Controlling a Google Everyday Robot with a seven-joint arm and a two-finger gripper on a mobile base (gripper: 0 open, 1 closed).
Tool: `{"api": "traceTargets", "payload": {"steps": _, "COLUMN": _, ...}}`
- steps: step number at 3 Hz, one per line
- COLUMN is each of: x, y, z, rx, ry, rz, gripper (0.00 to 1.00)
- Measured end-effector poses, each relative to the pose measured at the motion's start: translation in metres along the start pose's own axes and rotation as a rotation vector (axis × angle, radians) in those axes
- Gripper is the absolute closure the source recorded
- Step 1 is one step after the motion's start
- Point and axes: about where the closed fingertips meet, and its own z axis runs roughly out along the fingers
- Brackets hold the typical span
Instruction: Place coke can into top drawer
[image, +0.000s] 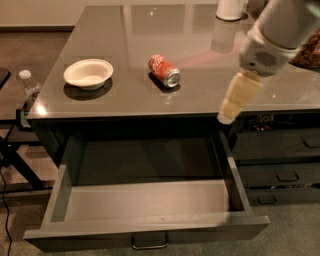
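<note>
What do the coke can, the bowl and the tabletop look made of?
Coke can: thin metal, likely aluminium; glossy red print, bare silver end. 
Bowl: matte white, probably paper or foam; no gloss. 
Tabletop: hard, polished grey, maybe glass or laminate; it mirrors the lights. 
Pincer hangs at the table's front edge, right of the can, touching neither can nor bowl.

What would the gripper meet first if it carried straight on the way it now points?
Probably the top drawer: the gripper, above its right rear corner, points down-left into it. Depth is unclear; the front edge of the countertop might come first.
</note>
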Motion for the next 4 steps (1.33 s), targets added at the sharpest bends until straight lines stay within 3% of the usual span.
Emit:
{"api": "traceTargets", "payload": {"steps": 1, "x": -0.017, "y": -0.024, "z": 0.031, "rx": -0.021, "ry": 0.027, "rz": 0.131, "gripper": 0.00}}
{"api": "traceTargets", "payload": {"steps": 2, "x": -0.021, "y": -0.025, "z": 0.032, "rx": -0.016, "ry": 0.022, "rz": 0.133, "gripper": 0.00}}
{"api": "traceTargets", "payload": {"steps": 3, "x": -0.051, "y": -0.035, "z": 0.042, "rx": -0.043, "ry": -0.021, "rz": 0.166, "gripper": 0.00}}
{"api": "traceTargets", "payload": {"steps": 4, "x": -0.102, "y": -0.069, "z": 0.068, "rx": -0.054, "ry": 0.008, "rz": 0.228, "gripper": 0.00}}
